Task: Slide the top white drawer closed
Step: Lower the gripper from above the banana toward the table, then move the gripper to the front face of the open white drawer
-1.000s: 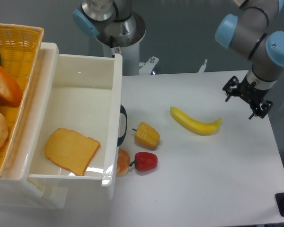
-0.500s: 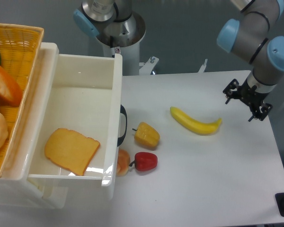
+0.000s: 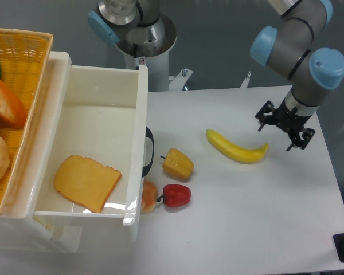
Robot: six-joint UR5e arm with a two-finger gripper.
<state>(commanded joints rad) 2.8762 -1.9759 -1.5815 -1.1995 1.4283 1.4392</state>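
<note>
The top white drawer stands pulled far out of its cabinet at the left. Its black curved handle faces right toward the table. A slice of yellow bread lies on the drawer's floor. My gripper hangs at the right side of the table, well away from the drawer, just right of a banana's tip. Its fingers are spread and hold nothing.
A banana, a yellow pepper, a red pepper and an orange piece lie on the white table between the drawer and my gripper. A yellow wicker basket with food sits atop the cabinet. The robot base stands behind.
My gripper has moved left and slightly down, toward the banana. The drawer and the food items have not moved.
</note>
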